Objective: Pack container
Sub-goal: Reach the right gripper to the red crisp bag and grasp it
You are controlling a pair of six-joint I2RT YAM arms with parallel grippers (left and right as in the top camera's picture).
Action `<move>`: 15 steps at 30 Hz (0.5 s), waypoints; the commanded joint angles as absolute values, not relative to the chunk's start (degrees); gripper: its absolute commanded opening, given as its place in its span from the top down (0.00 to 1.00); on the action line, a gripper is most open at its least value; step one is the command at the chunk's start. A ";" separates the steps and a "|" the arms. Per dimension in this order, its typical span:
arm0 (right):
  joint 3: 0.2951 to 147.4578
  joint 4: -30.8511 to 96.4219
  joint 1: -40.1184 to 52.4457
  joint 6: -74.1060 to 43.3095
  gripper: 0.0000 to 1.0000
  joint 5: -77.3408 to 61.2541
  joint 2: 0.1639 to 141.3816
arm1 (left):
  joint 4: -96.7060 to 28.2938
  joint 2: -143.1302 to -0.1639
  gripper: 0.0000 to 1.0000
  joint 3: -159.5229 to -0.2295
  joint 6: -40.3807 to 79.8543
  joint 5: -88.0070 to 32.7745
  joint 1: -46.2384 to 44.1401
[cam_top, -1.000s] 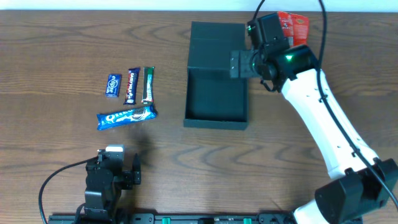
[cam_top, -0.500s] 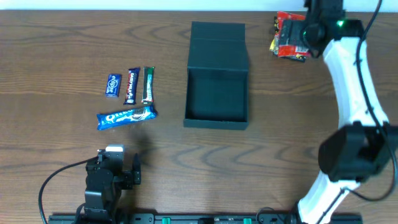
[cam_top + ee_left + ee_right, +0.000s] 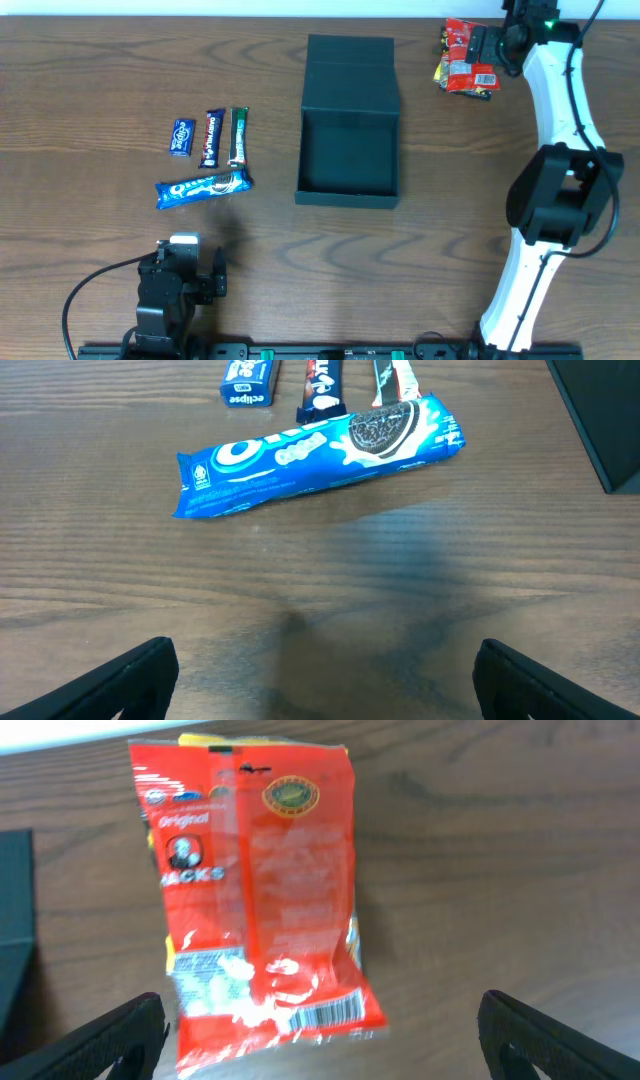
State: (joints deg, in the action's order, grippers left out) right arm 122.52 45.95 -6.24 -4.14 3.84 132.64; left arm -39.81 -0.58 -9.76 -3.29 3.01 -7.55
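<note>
The container (image 3: 348,150) is a dark green-black box, open, its flap lid lying flat behind it, at the table's middle; its inside looks bare. Its corner shows in the left wrist view (image 3: 600,420) and its edge in the right wrist view (image 3: 15,930). A red snack packet (image 3: 466,58) lies at the back right; it fills the right wrist view (image 3: 255,890). My right gripper (image 3: 320,1040) is open just above it, holding nothing. A blue Oreo packet (image 3: 203,187) lies left, seen ahead of my open left gripper (image 3: 320,685) as well (image 3: 320,450).
A small blue Eclipse packet (image 3: 181,136), a dark bar (image 3: 212,137) and a green-and-white bar (image 3: 238,136) lie in a row left of the box. The left arm (image 3: 175,290) rests at the front edge. The right arm (image 3: 560,150) spans the right side.
My right arm has swung from over the box's back right corner to the far right back corner, above the red packet. The left arm and the snacks have not moved.
</note>
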 commanded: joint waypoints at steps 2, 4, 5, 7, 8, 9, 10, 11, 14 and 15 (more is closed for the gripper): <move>123.79 43.20 -6.31 -1.19 0.01 3.55 135.06 | -40.88 -0.23 0.05 -9.26 -4.08 3.36 -7.53; 123.76 41.65 -6.31 -1.19 0.01 3.57 135.61 | -40.86 -0.23 0.04 -9.26 -4.08 3.36 -7.53; 123.76 40.88 -6.31 -1.19 0.01 3.57 135.79 | -40.86 -0.23 0.04 -9.26 -4.08 3.36 -7.53; 123.74 39.77 -6.31 -1.21 0.01 3.46 136.00 | -40.86 -0.23 0.05 -9.26 -4.08 3.36 -7.53; 123.74 39.55 -6.28 -1.21 0.01 3.05 136.05 | -40.86 -0.23 0.05 -9.26 -4.08 3.38 -7.53; 123.74 39.55 -6.28 -1.21 0.01 2.57 136.05 | -40.86 -0.23 0.05 -9.26 -4.08 3.36 -7.53; 123.74 39.68 -6.24 -1.21 0.01 2.20 136.05 | -40.86 -0.23 0.05 -9.26 -4.08 3.38 -7.53; 123.74 39.90 -6.17 -1.23 0.01 1.89 136.05 | -40.86 -0.23 0.05 -9.26 -4.08 3.36 -7.53; 123.74 40.16 -5.98 -1.26 0.01 1.85 136.05 | -40.86 -0.23 0.05 -9.26 -4.08 3.36 -7.53; 123.74 40.10 -5.96 -1.23 0.01 1.87 136.05 | -40.86 -0.23 0.05 -9.26 -4.08 3.36 -7.53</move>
State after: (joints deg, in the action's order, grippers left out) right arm 122.52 39.99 -6.22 -2.26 2.46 135.50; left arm -39.81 -0.58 -9.76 -3.29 3.01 -7.55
